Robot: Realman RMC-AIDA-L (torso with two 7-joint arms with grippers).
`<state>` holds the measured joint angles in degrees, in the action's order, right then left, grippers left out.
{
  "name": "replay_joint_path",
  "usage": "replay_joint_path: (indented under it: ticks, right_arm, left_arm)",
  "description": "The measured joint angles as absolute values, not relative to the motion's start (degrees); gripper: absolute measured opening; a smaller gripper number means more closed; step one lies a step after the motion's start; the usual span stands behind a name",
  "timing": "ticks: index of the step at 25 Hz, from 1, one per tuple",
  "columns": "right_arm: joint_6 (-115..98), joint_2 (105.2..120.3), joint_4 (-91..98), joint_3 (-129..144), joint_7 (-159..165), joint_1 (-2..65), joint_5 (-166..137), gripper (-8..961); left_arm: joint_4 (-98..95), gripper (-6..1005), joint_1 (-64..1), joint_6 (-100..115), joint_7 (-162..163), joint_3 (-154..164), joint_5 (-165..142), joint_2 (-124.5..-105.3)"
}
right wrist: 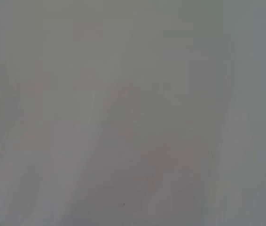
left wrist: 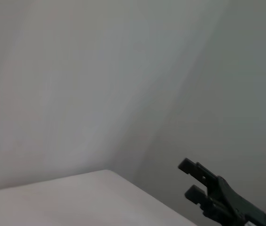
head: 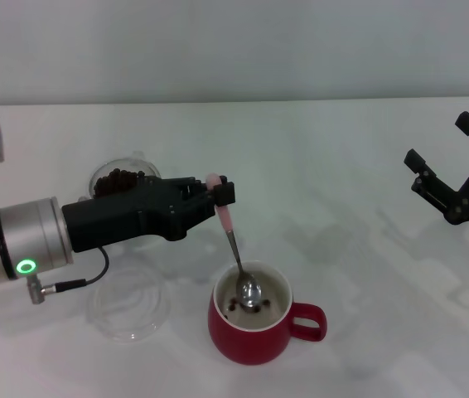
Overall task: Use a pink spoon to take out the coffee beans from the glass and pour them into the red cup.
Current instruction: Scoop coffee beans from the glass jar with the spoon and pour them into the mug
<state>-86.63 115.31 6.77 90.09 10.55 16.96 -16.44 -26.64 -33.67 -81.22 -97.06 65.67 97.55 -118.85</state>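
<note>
- Holding the pink spoon [head: 224, 214] by the upper end of its handle, my left gripper [head: 218, 194] is clamped on it above the table [head: 317, 166], just up and left of the red cup [head: 255, 325] in the head view.
- From that grip the spoon slants down and toward the cup, its thin metal neck crossing the rim and its shiny bowl sitting inside the white interior.
- A few coffee beans [head: 244, 303] lie in the red cup around and under the spoon's bowl; whether any rest on the bowl itself I cannot tell.
- The red cup stands upright near the front edge of the table, its loop handle pointing toward my right side.
- The glass [head: 120, 177] stands farther back on my left, partly hidden behind my left gripper, with a dark heap of beans showing in it.
- A shallow clear dish [head: 131, 308] lies flat on the table just left of the red cup, apart from it.
- My right gripper [head: 443, 162] hangs well off to the right, away from all the vessels, its two dark fingers spread apart and holding nothing; it also shows from the left wrist view [left wrist: 189, 179].
- My right wrist view shows only a plain grey surface.
</note>
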Motion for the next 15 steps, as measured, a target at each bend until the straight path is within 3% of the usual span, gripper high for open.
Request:
replay_joint_path:
  ticks: [15]
  right_arm:
    - [-86.6, 115.22, 6.8, 90.1, 10.3, 17.0, -16.4, 835]
  left_arm:
    - [-28.7, 128, -33.1, -86.6, -92.8, 65.4, 103.1, -118.61]
